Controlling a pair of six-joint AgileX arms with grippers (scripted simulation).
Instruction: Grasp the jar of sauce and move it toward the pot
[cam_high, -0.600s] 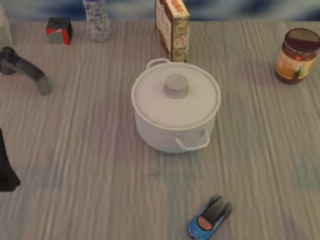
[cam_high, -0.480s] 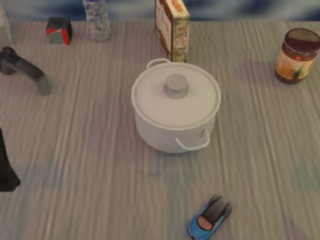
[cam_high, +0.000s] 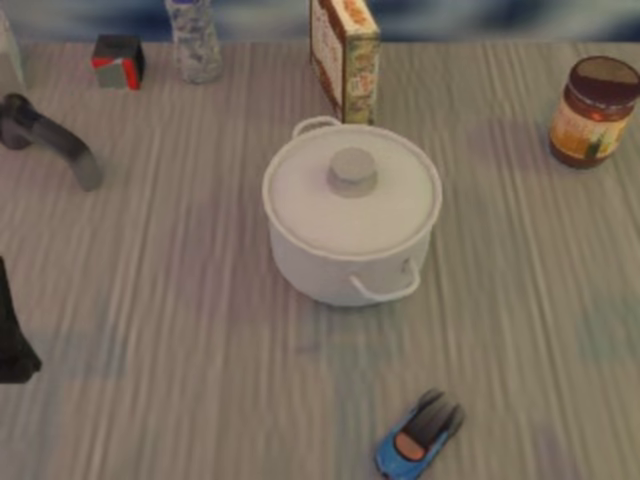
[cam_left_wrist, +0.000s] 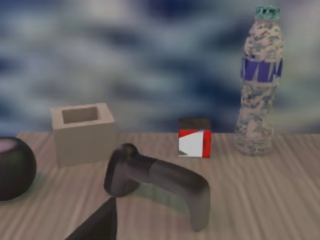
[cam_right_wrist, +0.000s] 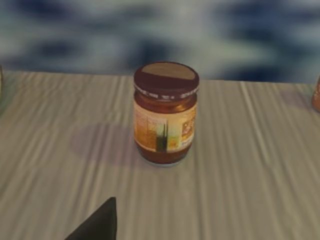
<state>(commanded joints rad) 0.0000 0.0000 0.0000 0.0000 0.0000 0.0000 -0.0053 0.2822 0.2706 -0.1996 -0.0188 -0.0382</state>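
The jar of sauce (cam_high: 594, 110) stands upright at the table's far right, with a brown lid and a yellow-orange label. In the right wrist view the jar of sauce (cam_right_wrist: 165, 113) stands alone straight ahead. A dark part of my right gripper (cam_right_wrist: 102, 222) shows well short of it and touches nothing. My right arm is out of the top view. The white pot (cam_high: 351, 212), lid on, sits mid-table to the jar's left. My left arm (cam_high: 12, 340) is parked at the table's left edge.
A cereal box (cam_high: 345, 55) stands just behind the pot. A speckled bottle (cam_high: 195, 38), a red-and-black cube (cam_high: 118, 61) and a dark scanner gun (cam_high: 50, 138) lie at the far left. A blue toy car (cam_high: 420, 435) sits near the front edge.
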